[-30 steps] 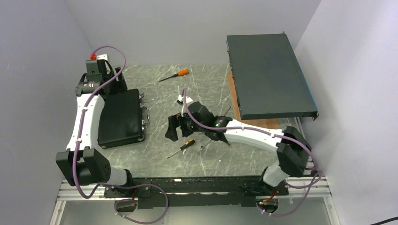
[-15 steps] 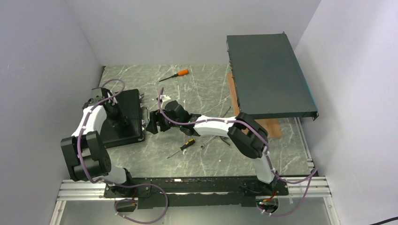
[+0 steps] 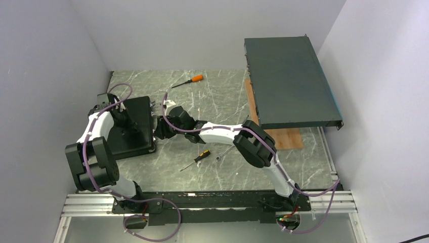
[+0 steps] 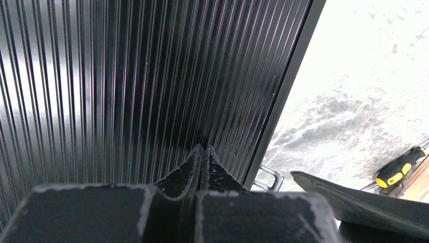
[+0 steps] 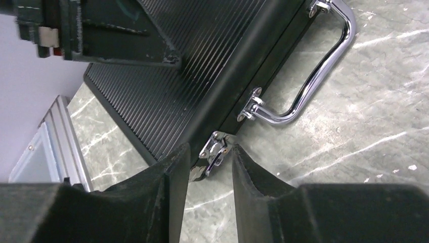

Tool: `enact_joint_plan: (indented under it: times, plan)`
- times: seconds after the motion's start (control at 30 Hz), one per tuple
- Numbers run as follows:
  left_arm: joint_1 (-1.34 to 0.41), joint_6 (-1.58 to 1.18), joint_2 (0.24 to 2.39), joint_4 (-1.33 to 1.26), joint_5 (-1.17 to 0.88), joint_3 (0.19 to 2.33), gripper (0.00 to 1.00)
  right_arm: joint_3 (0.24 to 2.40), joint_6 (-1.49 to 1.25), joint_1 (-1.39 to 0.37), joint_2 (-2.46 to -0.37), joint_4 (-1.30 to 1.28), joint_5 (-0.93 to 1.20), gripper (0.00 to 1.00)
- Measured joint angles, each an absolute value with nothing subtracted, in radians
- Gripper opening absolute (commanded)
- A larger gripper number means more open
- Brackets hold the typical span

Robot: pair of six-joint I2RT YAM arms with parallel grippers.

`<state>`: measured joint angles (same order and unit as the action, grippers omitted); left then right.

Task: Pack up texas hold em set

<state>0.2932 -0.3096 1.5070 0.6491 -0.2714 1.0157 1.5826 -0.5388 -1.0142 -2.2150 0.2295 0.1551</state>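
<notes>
We see the case (image 3: 143, 132) lying shut and flat on the left part of the table (image 3: 217, 96). It is black, with a finely ribbed lid, a curved chrome handle (image 5: 313, 76) and a small metal latch (image 5: 215, 149) on its front edge. The left hand (image 4: 202, 152) has its fingers pressed together, holding nothing, with its tips down on the ribbed lid. The right hand (image 5: 210, 148) is partly spread, its fingers straddling the latch, and we see gaps on either side.
</notes>
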Motion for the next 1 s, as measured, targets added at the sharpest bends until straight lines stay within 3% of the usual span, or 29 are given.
enact_joint_plan:
  times: [0.2, 0.33, 0.5, 0.63, 0.8, 1.0]
  plan:
    - [0.293, -0.310, 1.507, 0.650, -0.268, 1.016, 0.00, 1.608, -0.535, -1.015, -2.282, 0.213, 0.121, 0.26]
    - [0.288, -0.311, 1.502, 0.651, -0.260, 1.016, 0.00, 1.581, -0.547, -1.031, -2.291, 0.214, 0.037, 0.26]
    - [0.286, -0.312, 1.500, 0.651, -0.257, 1.016, 0.00, 1.531, -0.561, -1.056, -2.291, 0.291, -0.045, 0.33]
    - [0.286, -0.312, 1.500, 0.651, -0.257, 1.016, 0.00, 1.531, -0.550, -1.055, -2.291, 0.286, -0.059, 0.46]
    - [0.286, -0.312, 1.500, 0.651, -0.257, 1.016, 0.00, 1.521, -0.543, -1.052, -2.291, 0.295, -0.064, 0.47]
    - [0.286, -0.312, 1.497, 0.651, -0.255, 1.016, 0.00, 1.364, -0.588, -1.055, -2.247, 0.455, -0.002, 0.57]
